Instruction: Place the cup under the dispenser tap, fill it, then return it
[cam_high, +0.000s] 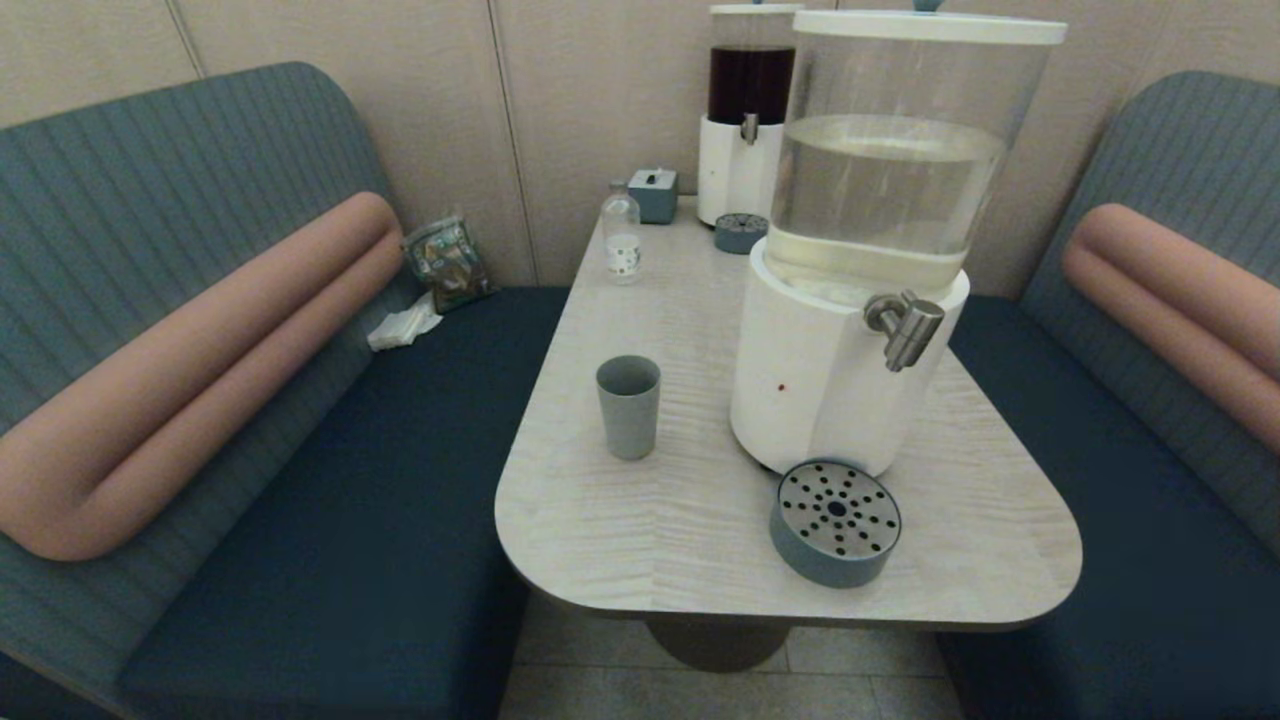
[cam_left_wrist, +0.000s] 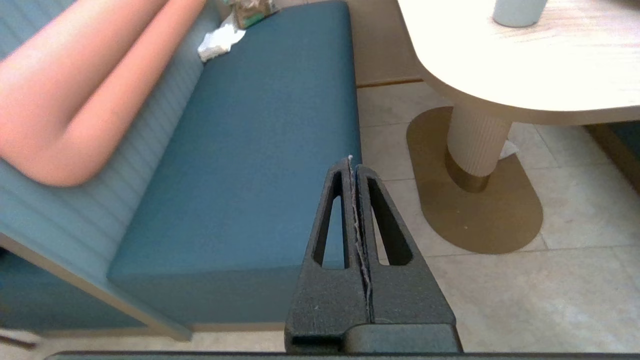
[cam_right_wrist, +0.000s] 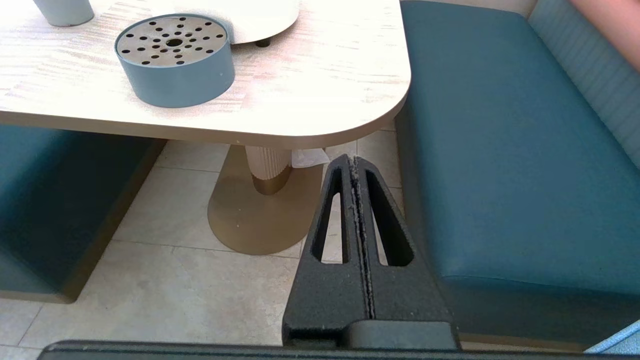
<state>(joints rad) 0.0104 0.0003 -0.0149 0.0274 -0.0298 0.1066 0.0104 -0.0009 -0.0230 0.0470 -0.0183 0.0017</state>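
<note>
Cup (cam_high: 628, 405): the grey-blue tumbler stands upright and empty-handed on the pale wood-grain table (cam_high: 700, 540), well clear of both grippers, neither of which shows in the head view. It sits beside the white base of the large dispenser (cam_high: 850, 300), on the robot's left of it, and not under the dispenser tap (cam_high: 905, 328), which juts out over the round grey-blue drip tray (cam_high: 836, 520) with its perforated metal top. That tray touches the foot of the dispenser base.

Left gripper (cam_left_wrist: 352, 162) hangs low, below table height, over the edge of the blue bench seat (cam_left_wrist: 260, 150) and the tiled floor (cam_left_wrist: 550, 280); its two black fingers are pressed together with nothing between them. From it, the cup's base is far ahead and above, on the tabletop past the table's pedestal (cam_left_wrist: 475, 145).

Right gripper (cam_right_wrist: 354, 162) is likewise low, between the pedestal and the other bench seat (cam_right_wrist: 500, 150), its fingers pressed flat against each other and holding nothing. The drip tray lies up on the table ahead of it, with the cup farther off beyond the tray.

Farther back on the table stand a small clear bottle (cam_high: 621, 232) with a white label, a small grey-blue box (cam_high: 654, 193), a second drip tray (cam_high: 741, 232) and a smaller dispenser with dark liquid (cam_high: 748, 110). A crumpled snack bag (cam_high: 447, 262) and a white tissue (cam_high: 403, 326) lie on the left bench.
</note>
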